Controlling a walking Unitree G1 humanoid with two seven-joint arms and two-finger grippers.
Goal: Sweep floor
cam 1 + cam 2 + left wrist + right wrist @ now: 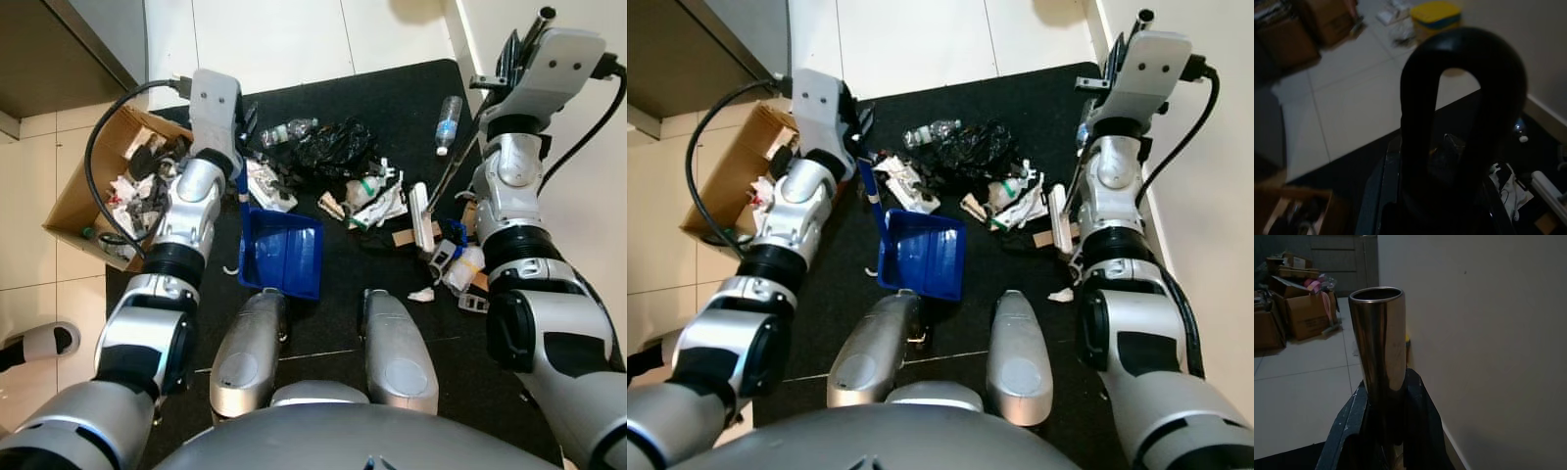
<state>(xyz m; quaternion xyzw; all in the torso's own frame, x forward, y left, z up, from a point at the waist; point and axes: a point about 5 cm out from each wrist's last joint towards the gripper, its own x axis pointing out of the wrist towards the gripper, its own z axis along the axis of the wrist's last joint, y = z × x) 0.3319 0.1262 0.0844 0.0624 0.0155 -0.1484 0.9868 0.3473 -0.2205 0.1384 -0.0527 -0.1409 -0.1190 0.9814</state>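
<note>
A blue dustpan (280, 251) rests on the black mat (411, 98) in front of my knees, its mouth facing the litter. My left gripper (245, 125) is shut on its black loop handle (1464, 98), which rises from the pan's left corner. Held high at the right, my right gripper (516, 47) is shut on the broom's silver pole (1378, 338). The pole slants down to the white broom head (421, 215) at the right edge of the litter. The litter is a black plastic bag (335, 147), crumpled paper (377, 201) and two clear bottles (290, 129) (448, 121).
An open cardboard box (83, 186) full of rubbish stands on the tiles left of the mat. More scraps (456, 269) lie by my right forearm. A wall (588, 147) runs close along the right. Pale tiled floor (284, 39) lies beyond the mat.
</note>
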